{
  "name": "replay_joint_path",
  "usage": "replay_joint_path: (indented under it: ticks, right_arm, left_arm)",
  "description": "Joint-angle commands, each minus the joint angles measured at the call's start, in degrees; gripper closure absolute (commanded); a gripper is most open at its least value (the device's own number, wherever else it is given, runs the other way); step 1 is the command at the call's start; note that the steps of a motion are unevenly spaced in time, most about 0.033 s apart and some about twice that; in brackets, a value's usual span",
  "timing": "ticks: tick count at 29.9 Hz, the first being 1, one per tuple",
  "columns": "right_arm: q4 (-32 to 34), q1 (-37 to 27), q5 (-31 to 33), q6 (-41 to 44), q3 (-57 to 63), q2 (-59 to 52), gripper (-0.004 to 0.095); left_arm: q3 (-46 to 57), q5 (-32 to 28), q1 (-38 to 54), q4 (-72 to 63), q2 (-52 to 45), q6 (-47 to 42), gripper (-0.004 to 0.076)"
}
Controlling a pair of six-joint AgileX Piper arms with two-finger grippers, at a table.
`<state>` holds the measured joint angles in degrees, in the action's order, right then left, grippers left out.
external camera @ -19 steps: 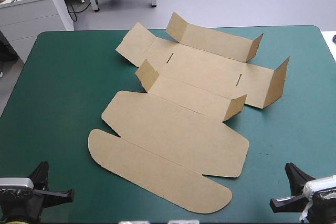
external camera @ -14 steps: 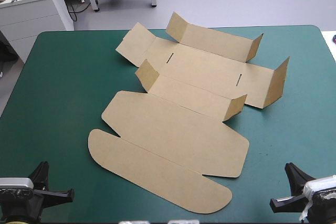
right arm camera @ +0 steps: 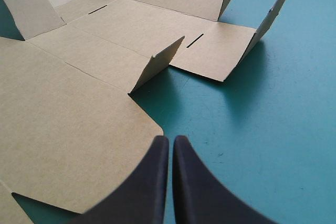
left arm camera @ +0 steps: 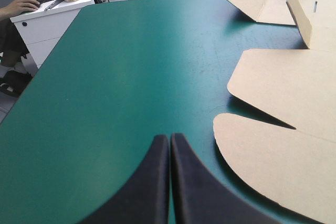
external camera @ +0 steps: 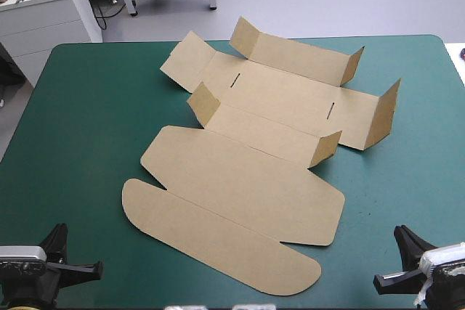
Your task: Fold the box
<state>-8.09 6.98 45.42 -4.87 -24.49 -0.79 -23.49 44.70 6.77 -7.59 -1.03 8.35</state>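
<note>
Folding has barely begun: the box (external camera: pixel 240 172) lies almost flat mid-worktop (external camera: pixel 87 121), only its small flaps (external camera: pixel 204 102) raised, with the left end effector (left arm camera: pixel 169 139) and right end effector (right arm camera: pixel 170 140) pinched together, empty, at the near edge.

The high camera is looking forward and down from above and behind the robot, taking in the whole table (external camera: pixel 80 128). Each wrist camera is sitting low and close at a near corner, looking along its own jaws toward the far edge. All three are sharing the flat brown box (external camera: pixel 240 179): the left wrist is catching its left side, the right wrist its right side.
</note>
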Motion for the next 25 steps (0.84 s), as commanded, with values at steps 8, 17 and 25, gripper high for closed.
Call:
replay_joint_path:
  ticks: [8,17,25]
  right_arm:
    - [-0.2,0.3,-4.1,-0.3,-1.4,-1.3,0.0358]
    - [-0.2,0.3,-4.1,0.2,-1.4,-1.0,0.0282]
    - [-2.1,0.3,-3.8,4.9,-5.6,9.3,0.0274]
  left_arm:
    - [-1.8,-4.3,0.1,-0.9,-0.7,-0.1,0.0734]
    - [-1.8,-4.3,0.1,-0.9,-0.7,-0.1,0.0734]
    - [-1.8,-4.3,0.1,-0.9,-0.7,-0.2,0.0734]
